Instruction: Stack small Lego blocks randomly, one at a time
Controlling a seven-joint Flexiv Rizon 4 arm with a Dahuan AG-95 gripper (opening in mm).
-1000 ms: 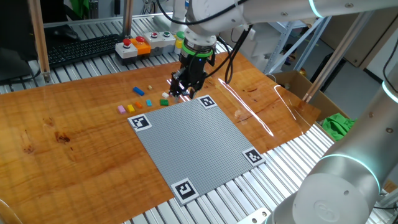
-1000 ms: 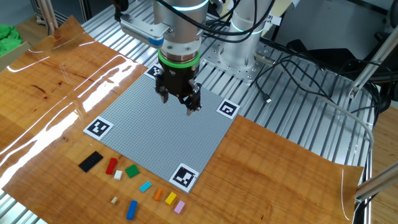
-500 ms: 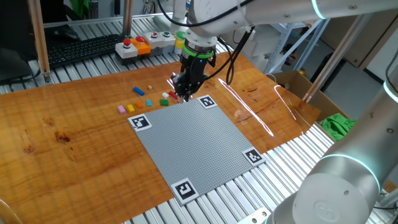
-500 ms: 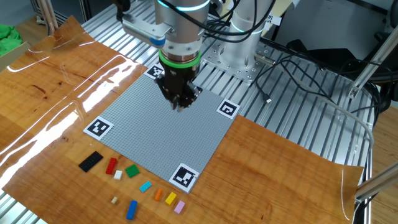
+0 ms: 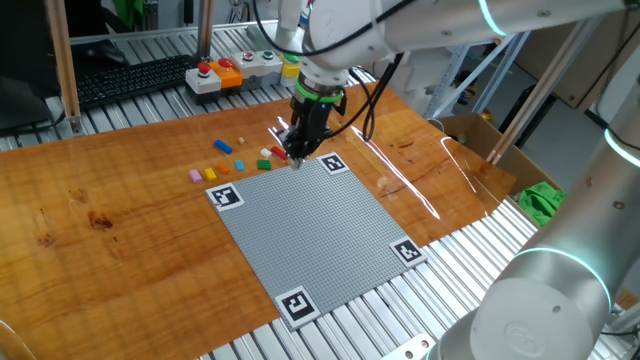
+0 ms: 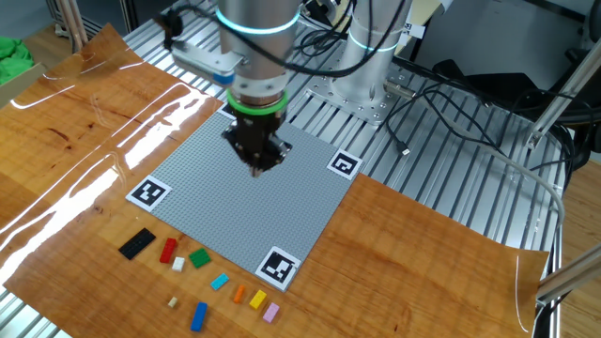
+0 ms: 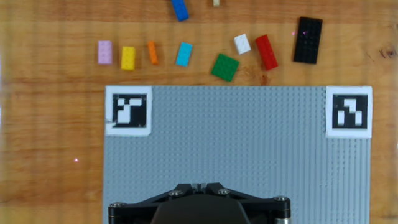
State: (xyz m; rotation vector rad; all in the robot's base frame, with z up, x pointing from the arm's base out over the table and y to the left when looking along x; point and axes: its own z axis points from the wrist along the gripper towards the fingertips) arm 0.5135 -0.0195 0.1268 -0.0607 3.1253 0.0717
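Several small Lego blocks lie in a loose row on the wooden table beside the grey baseplate point(image 7: 236, 143): pink point(image 7: 104, 52), yellow point(image 7: 128, 58), orange point(image 7: 153, 53), light blue point(image 7: 184, 54), green point(image 7: 224, 67), white point(image 7: 242, 43), red point(image 7: 266, 51), blue point(image 7: 180, 9) and a black plate point(image 7: 308, 40). They also show in one fixed view point(image 5: 239, 165) and the other point(image 6: 220, 281). My gripper point(image 6: 258, 171) hangs above the baseplate point(image 6: 235, 216), apart from the blocks. Its fingers are together and hold nothing. It also shows in one fixed view point(image 5: 296, 158) and the hand view point(image 7: 199, 185).
White boxes with round buttons point(image 5: 215, 75) and a keyboard point(image 5: 130, 75) stand behind the table. A cardboard box point(image 5: 470, 130) and a green cloth point(image 5: 545, 200) are at the right. Cables point(image 6: 441, 103) lie on the metal rollers by the arm's base.
The fingers were open one second ago and are closed now. The hand turned and shifted a little across the baseplate. The blocks have not moved.
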